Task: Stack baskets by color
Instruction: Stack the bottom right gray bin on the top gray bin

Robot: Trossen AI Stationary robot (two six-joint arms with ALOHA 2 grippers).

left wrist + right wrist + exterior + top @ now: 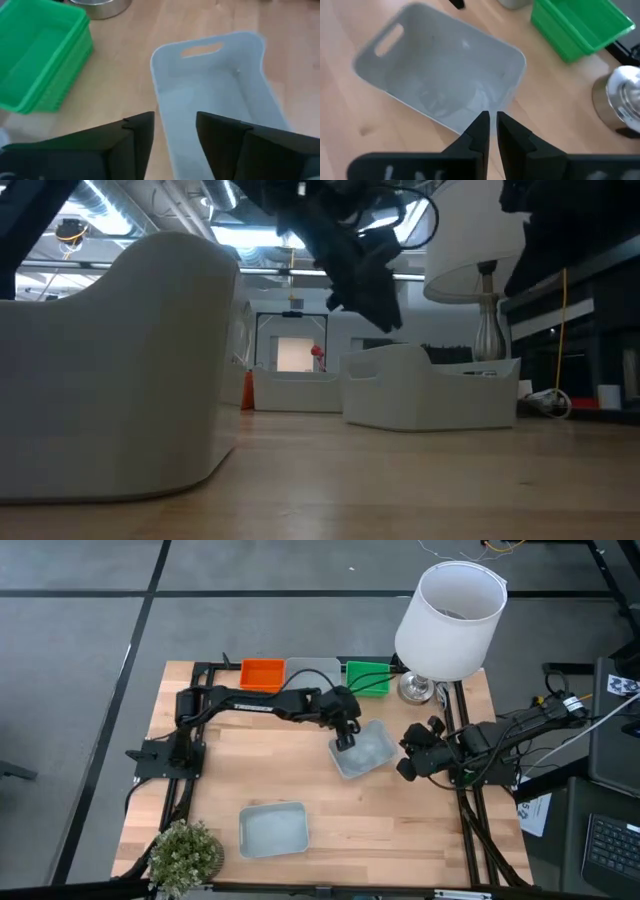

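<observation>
Left gripper (343,740) hovers, jaws parted astride the centre grey-blue basket (364,751) rim; right gripper (406,767) at three o'clock, jaws nearly closed, empty.

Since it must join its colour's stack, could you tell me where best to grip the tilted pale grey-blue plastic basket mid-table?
Probably its thin upright rim, from above. The pale grey-blue plastic basket lies open side up, askew, and the left gripper already hangs open astride one wall. The end wall with the handle slot would also serve.

Grey-blue baskets: three visible, far (314,668), centre (364,749), near (272,828). Orange stack (262,673): one. Green stack (367,677): one.
</observation>
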